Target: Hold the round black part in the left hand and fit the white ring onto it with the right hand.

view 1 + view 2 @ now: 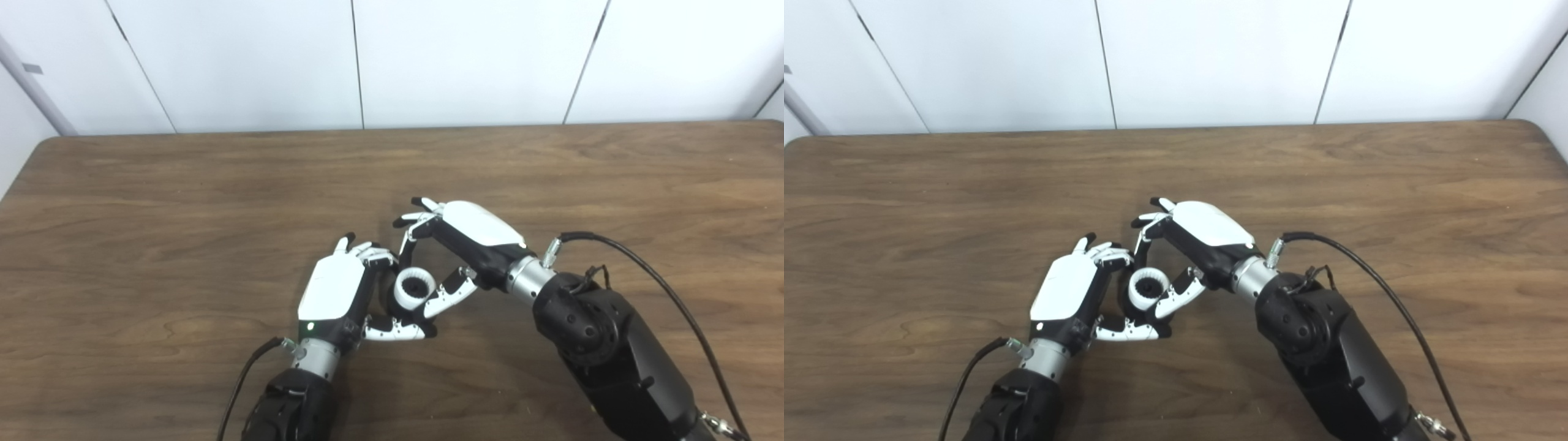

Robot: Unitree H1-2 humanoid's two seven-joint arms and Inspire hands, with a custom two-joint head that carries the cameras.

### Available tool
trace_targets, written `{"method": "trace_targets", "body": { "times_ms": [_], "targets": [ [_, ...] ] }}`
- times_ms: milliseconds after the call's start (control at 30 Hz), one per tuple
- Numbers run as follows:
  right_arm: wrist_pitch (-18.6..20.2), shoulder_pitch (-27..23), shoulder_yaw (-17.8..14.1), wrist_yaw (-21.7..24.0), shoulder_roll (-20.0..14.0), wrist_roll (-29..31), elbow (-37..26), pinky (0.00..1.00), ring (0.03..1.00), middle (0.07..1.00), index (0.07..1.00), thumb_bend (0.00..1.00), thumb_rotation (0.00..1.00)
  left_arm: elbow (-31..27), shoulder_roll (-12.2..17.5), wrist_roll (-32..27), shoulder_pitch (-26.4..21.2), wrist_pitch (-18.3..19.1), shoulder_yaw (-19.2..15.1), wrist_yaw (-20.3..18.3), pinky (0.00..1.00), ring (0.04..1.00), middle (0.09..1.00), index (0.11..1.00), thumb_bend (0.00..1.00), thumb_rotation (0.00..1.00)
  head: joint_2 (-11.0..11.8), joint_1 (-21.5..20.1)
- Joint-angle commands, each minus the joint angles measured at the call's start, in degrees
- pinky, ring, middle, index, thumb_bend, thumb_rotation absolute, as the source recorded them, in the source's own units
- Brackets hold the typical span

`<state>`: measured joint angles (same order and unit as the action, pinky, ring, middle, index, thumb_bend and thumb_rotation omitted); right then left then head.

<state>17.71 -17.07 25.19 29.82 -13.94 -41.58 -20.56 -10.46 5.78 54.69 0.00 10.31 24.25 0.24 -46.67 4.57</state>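
Mid-counter (184,202), both hands meet. Left hand (334,294) has its fingers (395,331) curled round the round black part (420,286), gripping it just above the wood. White ring (407,289) sits around the black part's toothed centre; looks seated or nearly so, depth hard to judge. Right hand (456,251) brackets the ring, thumb touching its near-right edge, other fingers arched over the far side; whether it grips or has let go, cannot tell. Likely left: final press and release. No brand, label or writing readable anywhere
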Motion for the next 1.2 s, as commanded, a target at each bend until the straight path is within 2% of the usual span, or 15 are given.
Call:
{"method": "trace_targets", "body": {
  "times_ms": [0, 400, 667, 700, 733, 800, 900, 1167],
  "targets": [
    [-0.6, -1.7, -0.52, -0.29, 0.45, 0.12, -1.04, 1.0, 1.0, 0.867, 0.483, 0.52, 0.14, -0.52, -0.04, 1.3, -0.44, -0.1, 0.31, -0.11, 1.0, 0.864, 0.761, 0.484, 0.52, 0.05, -0.08, 0.02],
    [-1.67, -1.73, -0.59, -0.61, -0.32, 0.03, -0.43, 1.0, 1.0, 0.866, 0.484, 0.52, 0.14, -0.06, 0.01, 1.45, -0.61, -0.08, 0.39, 0.03, 1.0, 0.867, 0.762, 0.483, 0.52, 0.05, -0.03, 0.07],
    [-1.05, -2.2, -0.68, 0.33, -0.9, -0.43, -0.78, 1.0, 1.0, 0.888, 0.493, 0.52, 0.15, -0.21, -0.1, 1.28, -0.67, 0.3, 0.27, -0.47, 1.0, 0.867, 0.764, 0.484, 0.52, 0.05, 0.06, -0.13],
    [-0.93, -2.23, -0.74, 0.47, -0.91, -0.4, -0.85, 1.0, 1.0, 0.896, 0.568, 0.76, 0.22, -0.18, -0.12, 1.23, -0.66, 0.29, 0.25, -0.44, 1.0, 0.867, 0.764, 0.484, 0.52, 0.05, 0.06, -0.13],
    [-0.89, -2.23, -0.83, 0.54, -0.9, -0.38, -0.89, 1.0, 1.0, 0.9, 0.596, 0.84, 0.24, -0.1, -0.13, 1.2, -0.66, 0.22, 0.24, -0.34, 1.0, 0.867, 0.764, 0.484, 0.52, 0.05, 0.07, -0.24],
    [-1.06, -2.12, -1.09, 0.29, -0.77, -0.28, -0.78, 1.0, 1.0, 0.912, 0.627, 0.95, 0.26, 0.08, -0.14, 1.14, -0.67, 0.01, 0.21, -0.06, 1.0, 0.865, 0.762, 0.483, 0.52, 0.05, 0.07, -0.24],
    [-1.37, -2.04, -1.27, 0.05, -0.77, -0.37, -0.64, 1.0, 1.0, 0.921, 0.633, 0.99, 0.26, 0.09, -0.09, 1.16, -0.65, -0.07, 0.23, 0.0, 1.0, 0.866, 0.762, 0.483, 0.52, 0.05, 0.07, -0.24],
    [-1.02, -1.96, -1.48, 0.23, -0.75, -0.56, -0.96, 1.0, 1.0, 0.92, 0.624, 0.99, 0.26, -0.03, 0.05, 0.9, -0.55, -0.38, 0.19, 0.12, 1.0, 0.866, 0.761, 0.483, 0.52, 0.05, -0.12, -0.24]
  ]
}}
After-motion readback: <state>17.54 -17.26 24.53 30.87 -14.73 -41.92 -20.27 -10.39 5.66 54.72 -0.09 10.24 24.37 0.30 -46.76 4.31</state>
